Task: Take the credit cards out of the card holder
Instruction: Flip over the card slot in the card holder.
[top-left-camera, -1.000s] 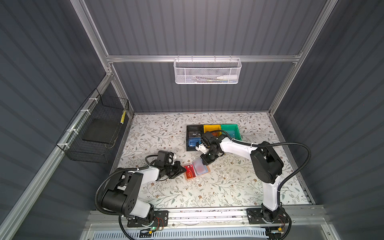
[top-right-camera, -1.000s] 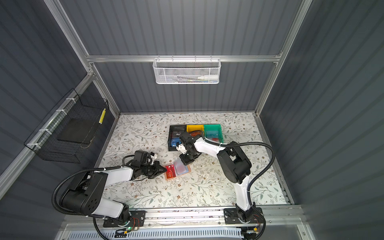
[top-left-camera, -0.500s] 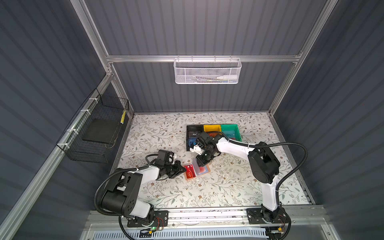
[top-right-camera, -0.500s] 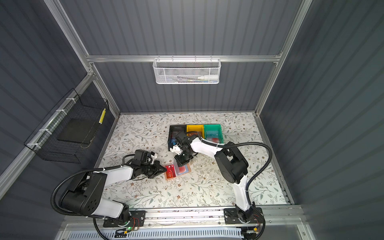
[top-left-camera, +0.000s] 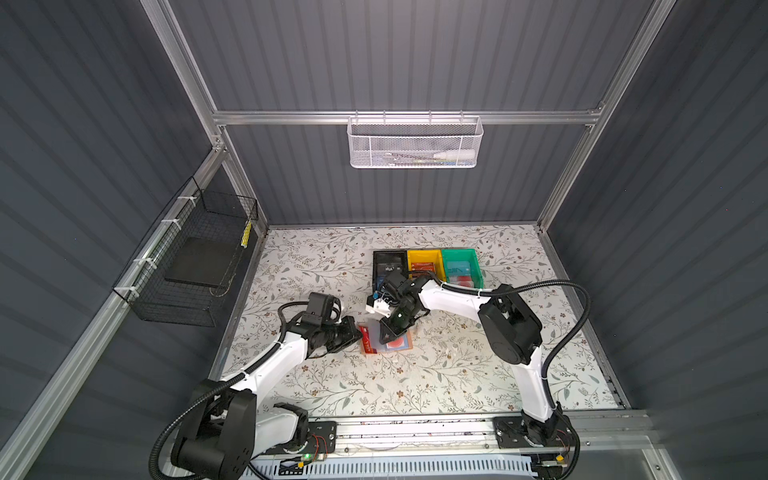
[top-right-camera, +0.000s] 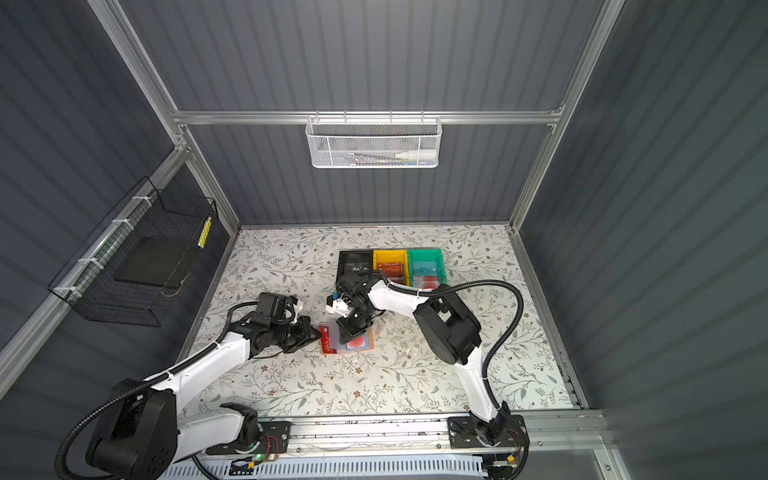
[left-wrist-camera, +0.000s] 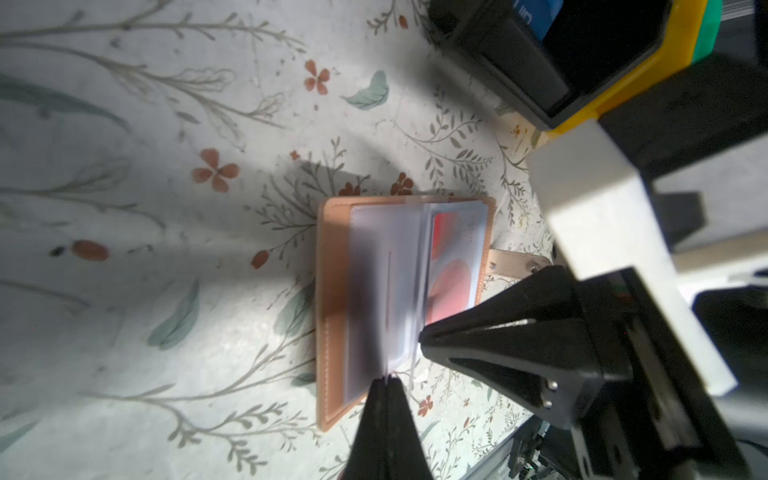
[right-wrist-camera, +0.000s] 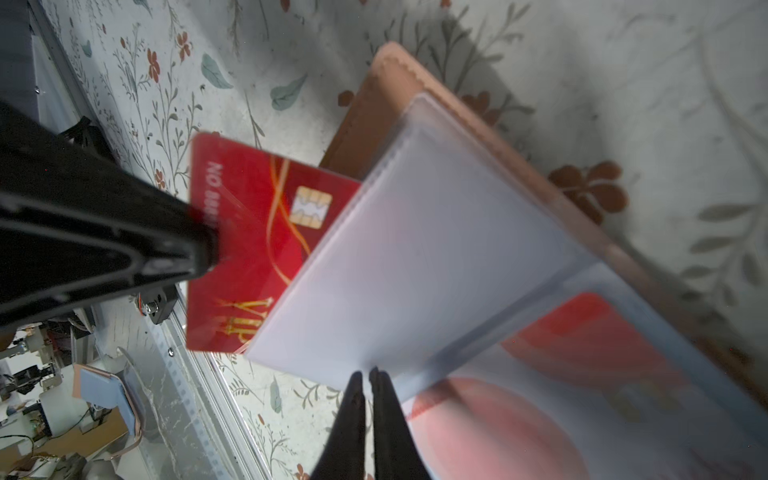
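Black wire forms the basket (top-left-camera: 195, 257) on the left wall, with a dark flat slab lying in it. Next along, the left arm (top-left-camera: 282, 357) reaches low over the floral table cover (top-left-camera: 457, 374). The left gripper (top-left-camera: 356, 332) is clamped tight on the long edge of a red card (right-wrist-camera: 257, 232) printed "VIP" in gold (its chip shows plainly in the right wrist view). That card juts out from the left side of the card holder (left-wrist-camera: 328, 291). Its far end goes under a lifted leaf, so I cannot tell whether it sits in a pocket.

The card holder lies open, peach cover down, about mid-table and just in front of the bins. One clear sleeve (right-wrist-camera: 436, 257) stands raised off it. The right gripper (top-left-camera: 384, 333) comes down from behind, and its jaws are drawn almost together, against that sleeve near its fold. On the holder's right half a pale card with red circles (right-wrist-camera: 519, 415) lies inside another sleeve. A small snap tab (left-wrist-camera: 515, 264) sticks out from the edge there.

Behind, side by side and touching, sit a black bin (top-left-camera: 388, 252), a yellow bin (top-left-camera: 424, 251) and a green bin (top-left-camera: 459, 250) (each with cards in it). The right arm (top-left-camera: 453, 297) stretches from its elbow on the right, passing in front of these bins.
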